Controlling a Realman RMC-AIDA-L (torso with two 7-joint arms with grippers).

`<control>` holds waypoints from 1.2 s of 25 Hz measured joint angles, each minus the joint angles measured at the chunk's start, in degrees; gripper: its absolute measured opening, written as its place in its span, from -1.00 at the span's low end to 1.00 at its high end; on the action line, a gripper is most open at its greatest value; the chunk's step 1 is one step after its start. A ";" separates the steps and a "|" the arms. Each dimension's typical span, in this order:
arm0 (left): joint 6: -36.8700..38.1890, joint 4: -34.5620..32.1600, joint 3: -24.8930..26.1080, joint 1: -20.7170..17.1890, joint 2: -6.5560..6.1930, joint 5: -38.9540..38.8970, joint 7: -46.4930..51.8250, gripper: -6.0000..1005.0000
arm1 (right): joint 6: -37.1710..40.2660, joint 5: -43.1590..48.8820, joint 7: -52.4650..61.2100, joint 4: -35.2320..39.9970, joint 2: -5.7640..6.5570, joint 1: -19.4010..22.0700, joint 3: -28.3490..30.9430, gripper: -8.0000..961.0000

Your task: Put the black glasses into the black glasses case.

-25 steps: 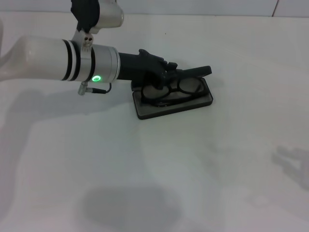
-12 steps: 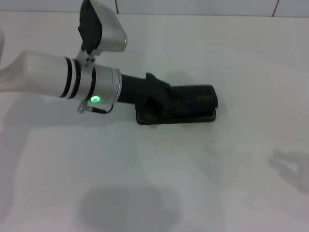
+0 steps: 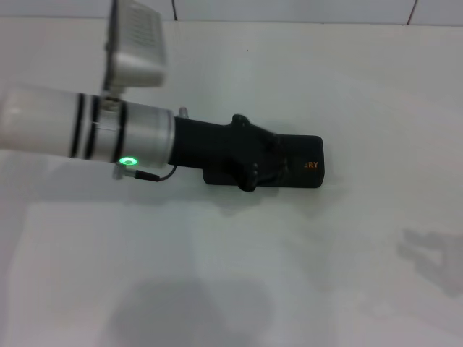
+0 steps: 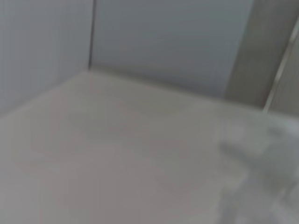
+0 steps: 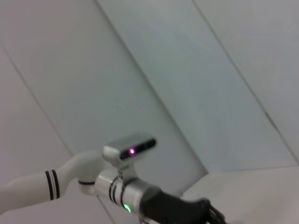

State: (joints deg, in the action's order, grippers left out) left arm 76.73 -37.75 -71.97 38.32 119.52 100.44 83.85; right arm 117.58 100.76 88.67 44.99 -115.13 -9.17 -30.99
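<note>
The black glasses case (image 3: 305, 169) lies shut on the white table, just right of the middle in the head view. Part of the orange lettering shows on its lid. The black glasses are hidden; they do not show in any view. My left gripper (image 3: 255, 166) reaches in from the left and is over the left half of the case's lid. It also shows in the right wrist view (image 5: 205, 212), with its wrist camera (image 5: 130, 149) above the arm. My right gripper is out of view.
The white table (image 3: 217, 275) spreads wide around the case. A tiled wall edge (image 3: 289, 11) runs along the back. A faint shadow (image 3: 430, 256) lies at the right edge. The left wrist view shows only bare table and wall.
The case's lid has come down from open to shut, and the glasses that lay in the case are now covered. My left gripper has turned and moved over the lid.
</note>
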 joint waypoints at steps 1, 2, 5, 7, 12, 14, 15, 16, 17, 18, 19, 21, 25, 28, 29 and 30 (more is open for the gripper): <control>3.07 -3.75 -0.02 -2.39 -0.01 -2.08 0.50 -0.51 | 0.37 0.12 -0.42 -0.17 0.00 -0.29 -0.51 -0.18; 8.80 -10.00 0.10 -5.84 -0.59 -5.53 2.31 -0.51 | 0.96 0.12 -0.97 -0.33 -0.01 -0.55 -0.90 -0.18; 17.44 -14.28 1.69 -8.45 -1.64 -9.32 4.44 -0.51 | 3.97 -0.67 -4.86 -0.62 -0.06 -1.64 -2.46 -0.16; 24.07 -14.08 3.76 -9.71 -2.02 -12.14 2.71 -0.50 | 5.51 -3.16 -8.89 -0.68 -0.12 -2.50 -6.26 -0.15; 37.02 -12.14 8.62 -14.89 -2.39 -16.37 -6.67 -0.30 | 5.32 -12.52 -16.32 -1.99 -0.32 -6.01 -20.01 -0.12; 37.17 -12.15 9.82 -16.37 -2.84 -16.06 -5.66 -0.20 | 5.28 -13.84 -17.87 -2.83 -0.81 -8.38 -21.92 -0.10; 37.16 -11.97 10.00 -16.69 -3.06 -15.92 -5.57 -0.15 | 5.21 -14.18 -18.37 -3.58 -0.97 -9.48 -22.18 -0.10; 37.16 -11.80 10.19 -17.03 -3.29 -15.75 -5.54 -0.10 | 5.12 -14.38 -18.70 -4.54 -1.04 -10.74 -22.37 -0.09; 37.16 -11.64 10.57 -17.58 -3.50 -15.64 -5.63 -0.02 | 4.92 -14.67 -18.96 -5.89 -0.96 -12.60 -22.49 -0.08; 37.16 -11.57 10.92 -18.04 -3.63 -15.58 -5.77 0.06 | 4.78 -14.69 -18.96 -6.80 -0.87 -13.80 -22.50 0.00; 37.16 -11.55 11.24 -18.53 -3.63 -15.51 -5.98 0.14 | 4.54 -14.71 -18.93 -7.81 -0.75 -15.35 -22.52 0.08; 37.15 -11.50 11.75 -19.69 -3.65 -15.48 -6.68 0.30 | 3.94 -14.73 -18.89 -8.51 -0.75 -17.09 -22.55 0.24; 37.05 -10.92 12.57 -20.75 -3.64 -15.39 -7.33 0.42 | 1.80 -14.73 -18.88 -8.64 -0.93 -18.74 -23.11 0.55; 37.03 -10.42 13.45 -20.89 -3.67 -14.87 -7.42 0.48 | 0.36 -14.80 -18.89 -9.05 -1.02 -19.06 -23.64 0.79; 37.02 -10.27 13.49 -20.90 -3.74 -14.76 -7.51 0.48 | -0.06 -14.88 -19.01 -9.44 -1.07 -19.08 -23.81 0.81; 37.01 -10.11 13.54 -20.89 -3.85 -14.69 -7.68 0.48 | -0.28 -14.94 -19.08 -9.76 -1.08 -19.09 -23.89 0.82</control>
State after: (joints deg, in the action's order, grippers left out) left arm 113.74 -47.85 -58.44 17.42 115.67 85.75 76.17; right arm 117.30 85.82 69.59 35.23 -116.21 -28.27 -54.88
